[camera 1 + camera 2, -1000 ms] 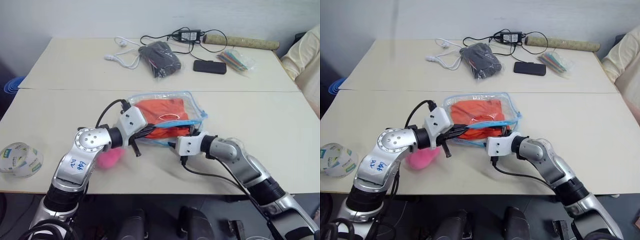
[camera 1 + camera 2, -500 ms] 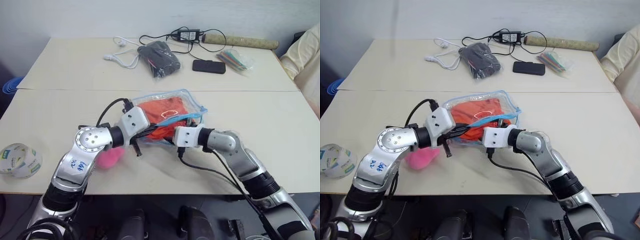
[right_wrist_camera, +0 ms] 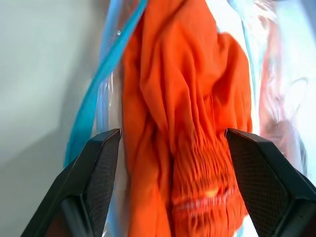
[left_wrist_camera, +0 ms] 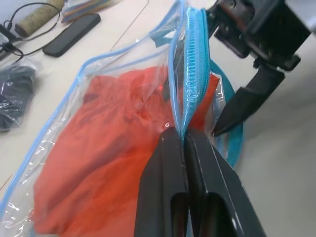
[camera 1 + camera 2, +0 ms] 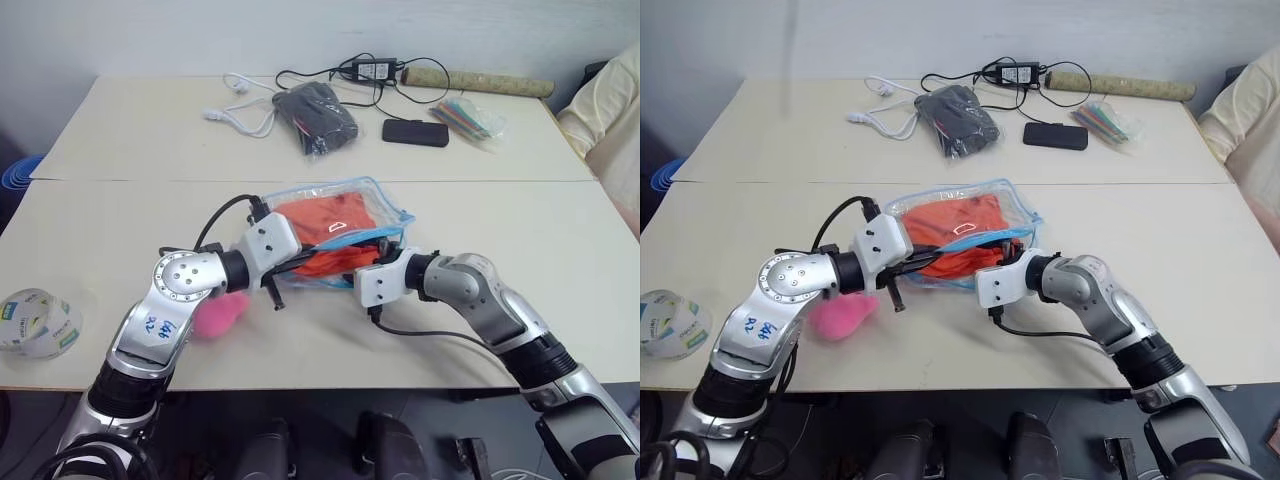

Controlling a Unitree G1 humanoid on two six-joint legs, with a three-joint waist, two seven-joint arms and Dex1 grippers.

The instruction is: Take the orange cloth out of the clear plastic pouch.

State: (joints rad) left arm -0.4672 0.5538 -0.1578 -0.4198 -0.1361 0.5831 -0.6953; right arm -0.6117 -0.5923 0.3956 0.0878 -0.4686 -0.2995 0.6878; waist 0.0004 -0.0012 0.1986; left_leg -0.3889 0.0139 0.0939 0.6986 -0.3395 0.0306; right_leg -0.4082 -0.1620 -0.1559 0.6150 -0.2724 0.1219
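The clear plastic pouch (image 5: 388, 207) lies mid-table with the orange cloth (image 5: 328, 216) bunched inside it. My left gripper (image 4: 183, 134) is shut on the pouch's light blue zipper edge (image 4: 195, 59) and holds that lip up. My right gripper (image 3: 173, 138) is open at the pouch's mouth. Its two fingers (image 3: 101, 165) stand either side of the orange cloth (image 3: 187, 123) and do not clamp it. In the left eye view the right gripper (image 5: 368, 258) meets the pouch's near edge from the right, close to the left gripper (image 5: 302, 262).
A pink plush toy (image 5: 221, 312) lies under my left forearm, with a tape roll (image 5: 36, 318) at the near left edge. On the far table are a dark bagged bundle (image 5: 318, 114), white cable (image 5: 240, 112), charger (image 5: 372, 70), phone (image 5: 415, 132), coloured sticks (image 5: 470, 118). A person's sleeve (image 5: 610, 110) shows at right.
My right wrist has rolled a little at the pouch's mouth and its elbow has risen. The left gripper keeps its hold on the zipper edge, unmoved.
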